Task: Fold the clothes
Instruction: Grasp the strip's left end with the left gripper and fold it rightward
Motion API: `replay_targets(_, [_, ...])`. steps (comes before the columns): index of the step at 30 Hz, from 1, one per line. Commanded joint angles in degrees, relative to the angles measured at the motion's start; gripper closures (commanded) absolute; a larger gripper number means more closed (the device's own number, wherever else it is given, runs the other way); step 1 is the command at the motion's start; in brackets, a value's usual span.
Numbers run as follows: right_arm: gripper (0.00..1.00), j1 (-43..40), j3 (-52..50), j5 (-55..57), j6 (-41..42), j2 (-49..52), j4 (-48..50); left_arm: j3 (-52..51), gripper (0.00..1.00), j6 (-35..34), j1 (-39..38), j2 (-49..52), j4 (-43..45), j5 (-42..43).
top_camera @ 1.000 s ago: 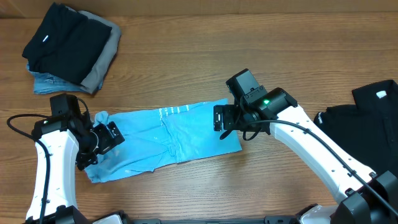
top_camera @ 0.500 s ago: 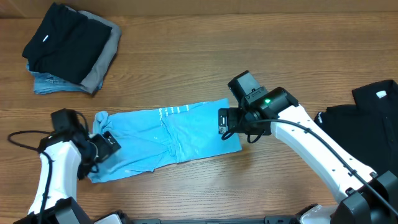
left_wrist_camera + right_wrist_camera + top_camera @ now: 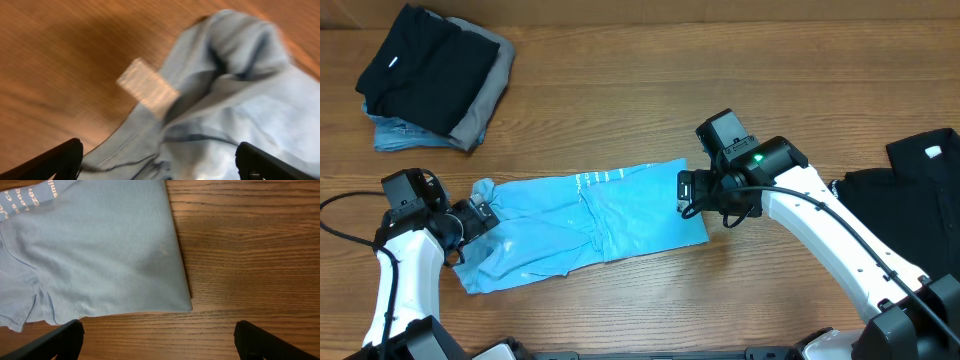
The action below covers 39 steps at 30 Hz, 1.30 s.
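Hovering my left pincer [image 3: 478, 216] and right pincer [image 3: 686, 192], both wide open and empty, over opposite ends of the light blue T-shirt [image 3: 585, 225] between them, I judge they're set for an end-to-end fold.

The T-shirt [image 3: 585, 225] lies across the table [image 3: 650, 90] between my left gripper [image 3: 482, 213] at its left end and my right gripper [image 3: 685, 190] at its right, a folded stack [image 3: 435, 75] behind to the left, another garment [image 3: 908, 192] far right.
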Motion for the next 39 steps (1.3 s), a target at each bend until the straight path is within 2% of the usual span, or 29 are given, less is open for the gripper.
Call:
replay_targets(1, [0.0,-0.1,0.8,-0.3,-0.3,-0.3,0.2,0.0,0.0,8.7,1.4,1.8,-0.3,5.5])
replay_targets(6, [0.0,-0.1,0.8,-0.3,-0.3,-0.3,0.3,0.0,0.02,15.4,5.0,10.1,-0.9,10.1])
replay_targets(14, [0.0,-0.1,0.8,-0.3,-0.2,-0.3,-0.5,0.0,0.05,20.8,7.2,19.9,3.0,18.0])
replay_targets(17, [0.0,-0.1,0.8,-0.3,-0.2,-0.3,-0.1,0.0,0.16,23.1,6.8,24.1,1.8,20.5])
replay_targets(22, [0.0,-0.1,0.8,-0.3,-0.2,-0.3,0.2,0.0,0.21,23.3,6.2,28.8,-1.0,20.5])
replay_targets(26, [0.0,-0.1,0.8,-0.3,-0.2,-0.3,0.2,0.0,0.27,21.8,6.2,29.3,-4.6,16.9])
replay_targets(29, [0.0,-0.1,0.8,-0.3,-0.2,-0.3,0.2,1.7,0.23,17.1,6.3,29.3,-7.8,11.8])
replay_targets(31, [0.0,-0.1,0.8,-0.6,-0.2,-0.3,0.2,3.4,0.15,15.2,6.4,29.3,-11.6,9.0])
replay_targets(34, [0.0,-0.1,0.8,-0.5,0.0,-0.3,0.7,4.5,0.08,15.1,6.4,29.3,-12.8,10.1])
replay_targets(39, [0.0,-0.1,0.8,-0.5,0.0,-0.3,0.8,4.8,0.1,15.1,6.4,29.3,-14.2,10.1])
